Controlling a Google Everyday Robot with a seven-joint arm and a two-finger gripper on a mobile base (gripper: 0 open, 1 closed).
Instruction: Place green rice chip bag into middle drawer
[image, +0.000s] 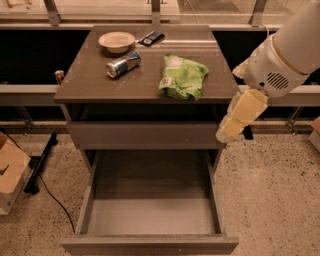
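The green rice chip bag (183, 78) lies on the cabinet top (90, 80), right of centre, crinkled, with its whitish end toward the back. The middle drawer (84, 210) is pulled wide open below, and its grey floor is bare. My gripper (231, 128) hangs at the end of the white arm (285, 55) off the cabinet's right side. It is higher than the cabinet top, to the right of the bag, and touches nothing.
A blue-silver can (123, 64) lies on its side left of the bag. A bowl (116, 41) and a small black object (151, 37) sit at the back. A cardboard box (10, 172) and a cable (50, 192) are on the floor at left.
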